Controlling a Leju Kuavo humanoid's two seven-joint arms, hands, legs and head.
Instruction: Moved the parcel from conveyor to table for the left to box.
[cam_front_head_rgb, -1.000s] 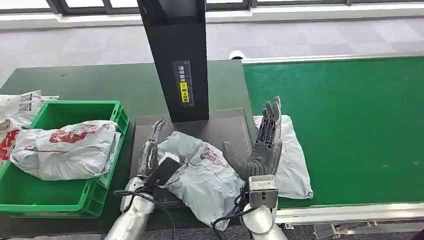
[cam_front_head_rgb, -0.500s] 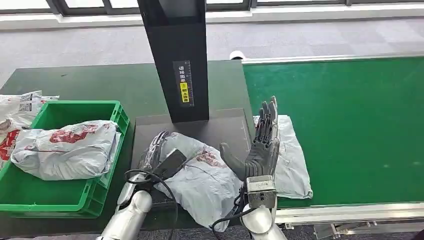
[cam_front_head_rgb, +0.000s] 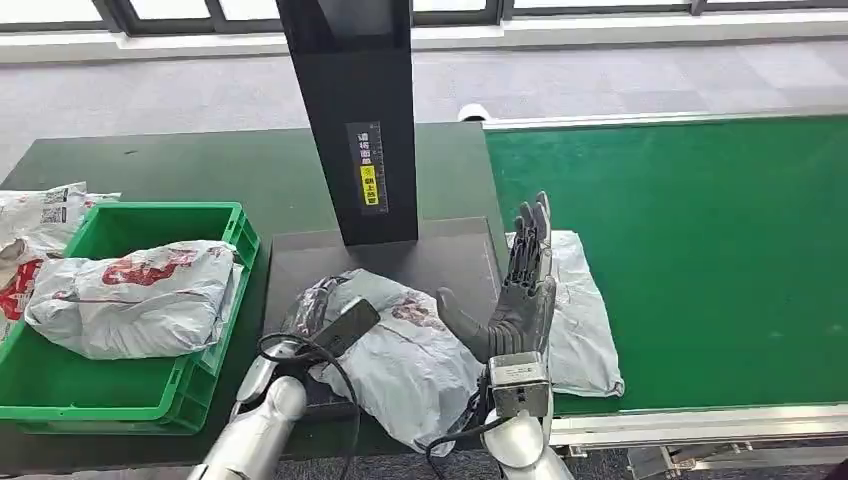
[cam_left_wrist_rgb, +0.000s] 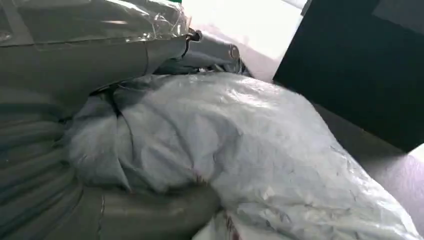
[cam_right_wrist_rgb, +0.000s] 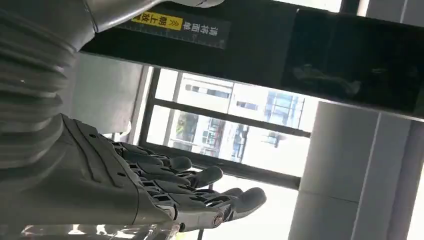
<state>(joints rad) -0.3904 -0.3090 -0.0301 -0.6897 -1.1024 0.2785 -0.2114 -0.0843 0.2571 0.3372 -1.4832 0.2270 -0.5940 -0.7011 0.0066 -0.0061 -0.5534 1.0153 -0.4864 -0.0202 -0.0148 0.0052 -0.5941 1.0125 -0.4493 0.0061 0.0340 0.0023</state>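
The left hand (cam_front_head_rgb: 318, 300) grips the crumpled grey plastic parcel (cam_front_head_rgb: 405, 350) on the dark tabletop (cam_front_head_rgb: 300, 250); the right hand (cam_front_head_rgb: 515, 290) stands beside it, empty, fingers straight.

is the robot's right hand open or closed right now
Open. The right hand stands upright with fingers extended, thumb out, holding nothing.

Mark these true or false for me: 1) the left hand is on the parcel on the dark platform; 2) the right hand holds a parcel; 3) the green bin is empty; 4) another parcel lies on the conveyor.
1) True: the left hand grips the parcel on the dark platform.
2) False: the right hand is raised, fingers straight, holding nothing.
3) False: the green bin holds a bagged parcel.
4) True: a flat parcel lies on the conveyor.
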